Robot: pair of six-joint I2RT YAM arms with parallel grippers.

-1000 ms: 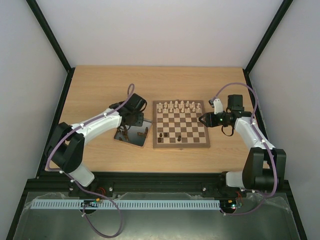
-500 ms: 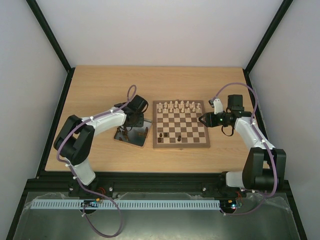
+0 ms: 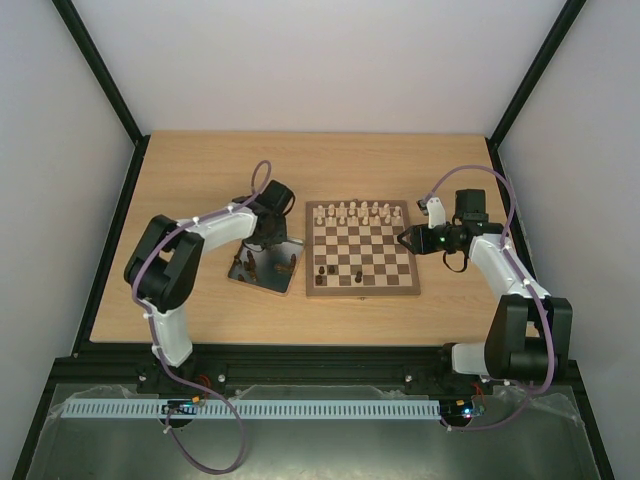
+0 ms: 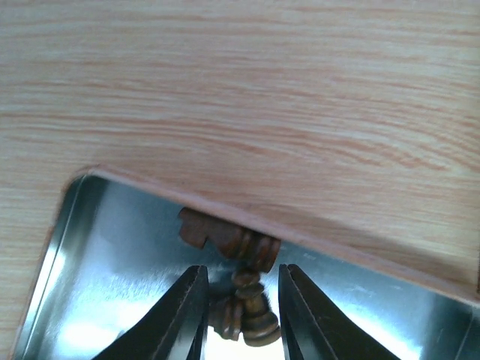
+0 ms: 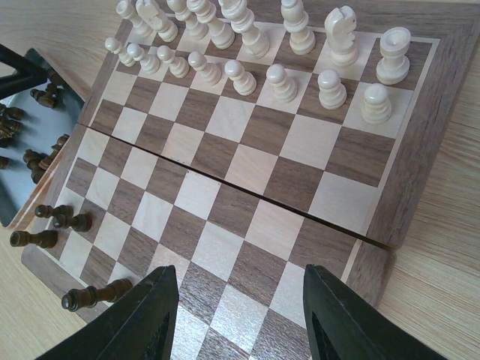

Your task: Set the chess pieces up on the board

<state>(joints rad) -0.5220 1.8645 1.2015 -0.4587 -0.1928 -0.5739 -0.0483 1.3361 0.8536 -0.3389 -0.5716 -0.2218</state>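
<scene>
Chess pieces [image 4: 225,236]: turned dark wood

pale wood-grain table [image 3: 200,180], closed in by white panels on the left, right and far sides; lying flat on it, right of centre, a square wooden chessboard [image 3: 360,291] with dark brown and pale tan checks and a brown border, its sides roughly square to the table's edges; just beside the board's left side, a smaller shiny metal tray [image 3: 265,283], turned at a slight angle to the board, sitting flat on the wood; near right corner of the tray close to the board's near left corner, touching or not: cannot tell
</scene>
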